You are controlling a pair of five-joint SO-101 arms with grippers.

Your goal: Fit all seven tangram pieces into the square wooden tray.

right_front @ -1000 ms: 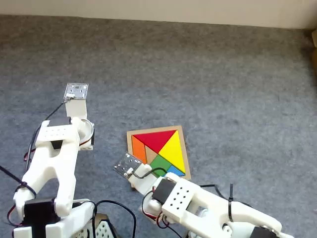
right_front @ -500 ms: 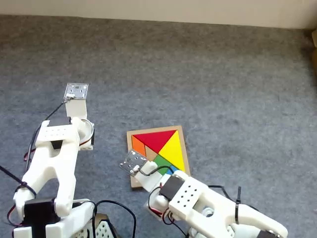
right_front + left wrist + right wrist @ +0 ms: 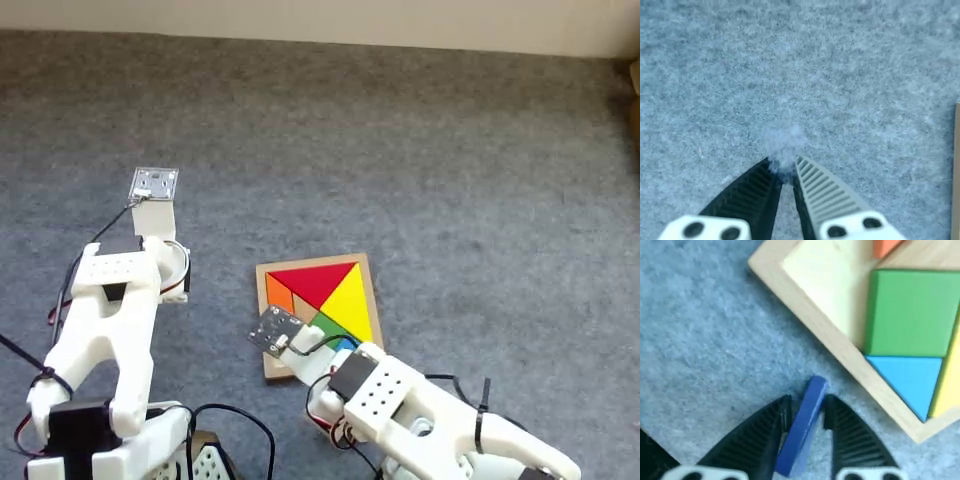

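Blue piece (image 3: 800, 440) looks light, stiff, slick; my right gripper (image 3: 806, 402) is closing on its flat faces beside the tray (image 3: 810, 312) edge, left gripper (image 3: 783, 170) closed.

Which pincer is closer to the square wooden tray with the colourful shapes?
Right. The right pincer, closing around a dark blue tangram piece, is just outside the rim of the square wooden tray. The left pincer is well off to the side, over grey carpet.

No legible text, label, number or sign in any view. Surfaces checked: wooden tray (image 3: 312, 262) rim at 6 o'clock in the high view, tangram pieces (image 3: 352, 300) in it, blue piece (image 3: 802, 432), carpet (image 3: 450, 150). All are unmarked.
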